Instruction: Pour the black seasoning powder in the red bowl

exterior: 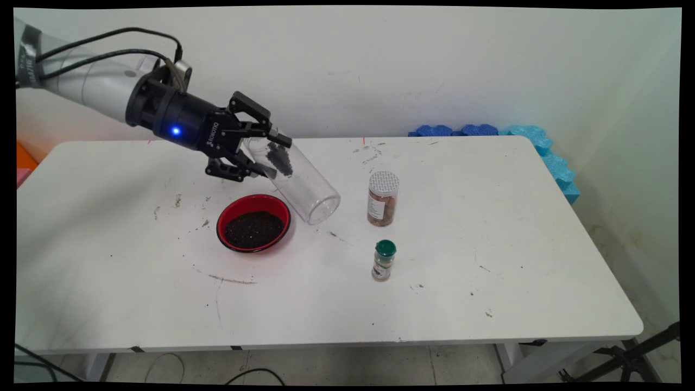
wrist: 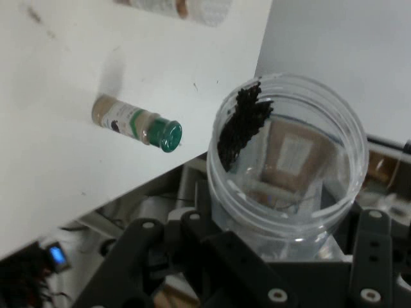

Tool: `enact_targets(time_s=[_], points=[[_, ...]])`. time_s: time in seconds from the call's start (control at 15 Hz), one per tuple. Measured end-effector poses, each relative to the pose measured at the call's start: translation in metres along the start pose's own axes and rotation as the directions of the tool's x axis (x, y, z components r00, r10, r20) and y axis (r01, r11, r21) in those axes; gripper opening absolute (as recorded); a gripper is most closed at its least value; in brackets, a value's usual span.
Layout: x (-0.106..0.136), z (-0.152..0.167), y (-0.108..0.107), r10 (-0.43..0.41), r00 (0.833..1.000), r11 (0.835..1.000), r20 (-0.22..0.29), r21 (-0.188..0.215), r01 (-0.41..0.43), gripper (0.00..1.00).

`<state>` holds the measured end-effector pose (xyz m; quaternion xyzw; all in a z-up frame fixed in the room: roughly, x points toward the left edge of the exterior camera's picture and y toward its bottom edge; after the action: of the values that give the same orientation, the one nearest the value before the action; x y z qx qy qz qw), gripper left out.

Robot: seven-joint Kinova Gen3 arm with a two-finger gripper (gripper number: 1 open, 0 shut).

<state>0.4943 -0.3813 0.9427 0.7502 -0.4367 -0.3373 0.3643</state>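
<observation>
Black end effector grips a clear plastic jar near its open mouth, fingers closed against its sides, and holds it tilted with the closed base pointing down and to the right, above the counter. A patch of dark granules clings inside the jar's upper wall. Just beside the base sits a red bowl holding a bed of the same dark granules. Further right stand a silver-lidded spice jar with brownish contents and, nearer the front edge, a small green-capped bottle. The white counter is scuffed and speckled; blue foam mats lean against the pale wall.

From the hand view, the end effector clasps the clear plastic jar, dark granules stuck along its inner wall. The green-capped bottle shows on the counter beyond.
</observation>
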Motion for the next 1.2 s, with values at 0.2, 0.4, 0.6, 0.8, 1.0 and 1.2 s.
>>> enact_targets(time_s=[0.2,0.4,0.6,0.8,1.0,1.2], points=[[-0.002,0.001,0.009,0.177,0.984,0.984,0.006,0.011,-0.177,0.00],[-0.003,0.002,0.017,0.350,0.937,0.936,0.014,0.025,-0.350,0.00],[-0.005,0.004,0.024,0.489,0.872,0.871,0.027,0.036,-0.490,0.00],[-0.008,0.006,0.031,0.616,0.787,0.786,0.038,0.042,-0.617,0.00],[-0.009,0.008,0.037,0.720,0.693,0.691,0.047,0.051,-0.721,0.00],[-0.010,0.011,0.044,0.831,0.553,0.550,0.063,0.061,-0.833,0.00]])
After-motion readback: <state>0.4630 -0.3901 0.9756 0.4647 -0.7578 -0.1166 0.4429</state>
